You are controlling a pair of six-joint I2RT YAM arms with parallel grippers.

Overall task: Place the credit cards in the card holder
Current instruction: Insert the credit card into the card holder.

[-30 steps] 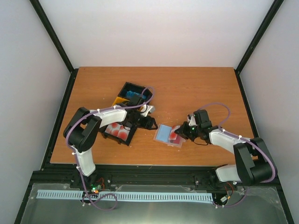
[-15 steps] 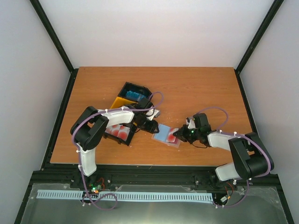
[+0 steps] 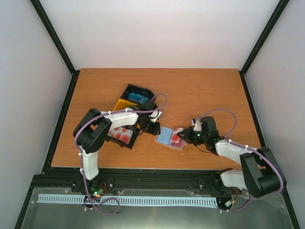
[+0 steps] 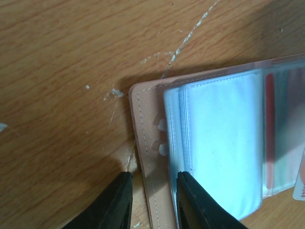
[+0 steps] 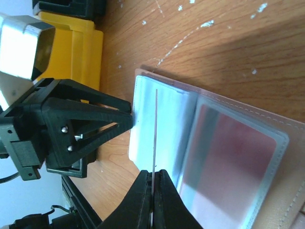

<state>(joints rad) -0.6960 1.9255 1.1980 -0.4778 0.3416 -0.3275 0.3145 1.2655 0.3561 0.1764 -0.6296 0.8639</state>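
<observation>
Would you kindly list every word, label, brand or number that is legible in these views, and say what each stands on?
No text is legible anywhere.
Card at the lower right edge of the left wrist view: small reddish print, cut off by the frame and too blurred to read.
Card holder and its clear sleeves: no lettering shows.
Yellow bin: no lettering shows.

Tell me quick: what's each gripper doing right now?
Left gripper: partly open, straddling the card holder's edge.
Right gripper: shut on a thin sheet, edge-on; card or sleeve unclear.
</observation>
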